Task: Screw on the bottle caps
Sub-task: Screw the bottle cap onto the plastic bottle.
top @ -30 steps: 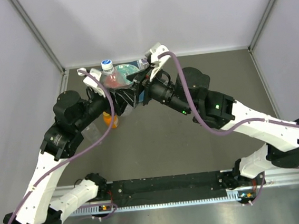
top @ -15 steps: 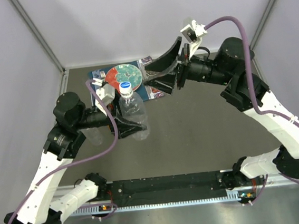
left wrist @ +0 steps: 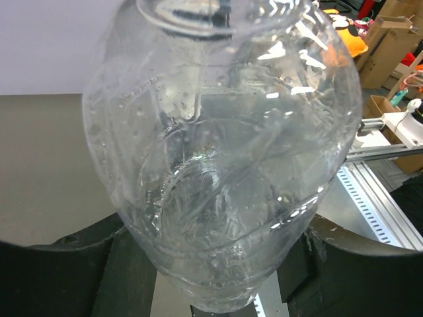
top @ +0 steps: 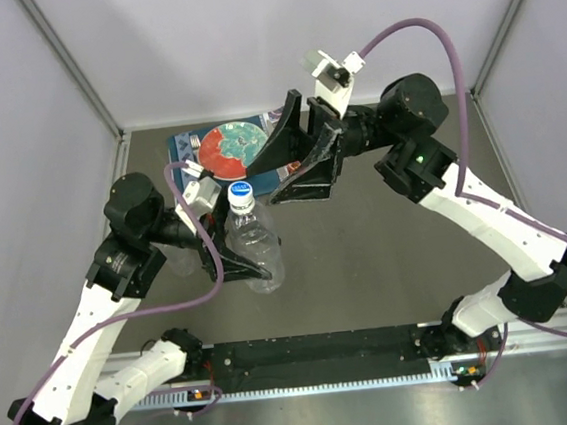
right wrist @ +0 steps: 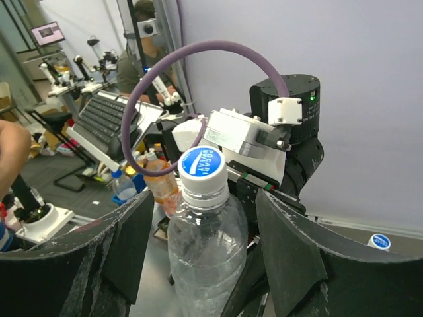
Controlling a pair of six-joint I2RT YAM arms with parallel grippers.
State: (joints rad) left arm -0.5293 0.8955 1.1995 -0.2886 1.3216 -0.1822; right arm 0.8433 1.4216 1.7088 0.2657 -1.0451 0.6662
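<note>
The left end effector [top: 238, 258] is clenched around the lower body of a slim clear bottle [top: 253, 238]. It holds the bottle upright over the dark surface [top: 368, 255], near the left-centre and just in front of the red-and-teal plate [top: 219, 150]. In the left wrist view the bottle fills nearly the whole picture. Its thin walls are ribbed, slightly crumpled and beaded with droplets, with a dark finger showing at each lower corner.

A white cap [right wrist: 203, 170] with blue print sits on the bottle's neck. How tightly it is seated cannot be told.

The right end effector [top: 264, 186] is released, its two dark fingers [right wrist: 289, 254] spread wide on either side of the bottle's neck and shoulder. There is clear space between them and the plastic.

Behind the held bottle, the right wrist view shows an orange bottle [right wrist: 162, 192] standing in the background. A second white-and-blue cap [right wrist: 379, 242] sits on another standing bottle, well apart to the right of that view.
</note>
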